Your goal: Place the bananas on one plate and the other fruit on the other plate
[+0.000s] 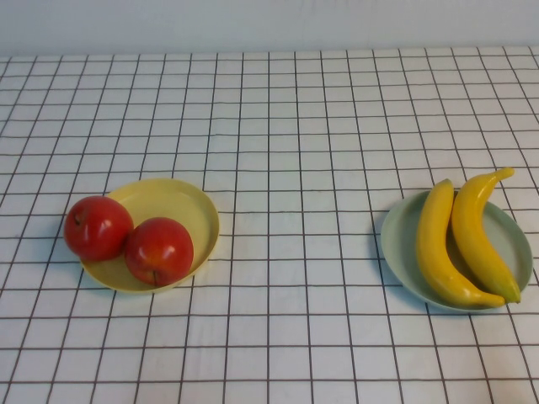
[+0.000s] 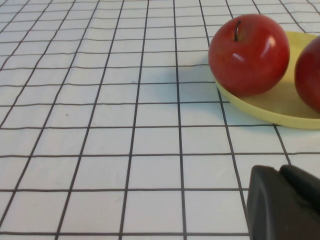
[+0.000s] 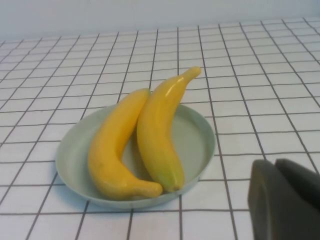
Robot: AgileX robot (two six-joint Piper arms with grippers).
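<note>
Two yellow bananas (image 1: pixel 459 244) (image 3: pixel 135 145) lie side by side on the pale blue-green plate (image 1: pixel 402 244) (image 3: pixel 75 150) at the right. Two red apples (image 1: pixel 126 238) (image 2: pixel 248 54) rest on the pale yellow plate (image 1: pixel 168 202) (image 2: pixel 280 107) at the left. Neither arm shows in the high view. In the left wrist view my left gripper (image 2: pixel 281 172) is shut and empty, hanging above the cloth a short way from the yellow plate. My right gripper (image 3: pixel 276 167) is likewise shut and empty, just off the blue-green plate's rim.
A white cloth with a black grid (image 1: pixel 295 168) covers the whole table. A pale wall (image 1: pixel 269 25) runs along the far edge. Bare cloth lies between the two plates.
</note>
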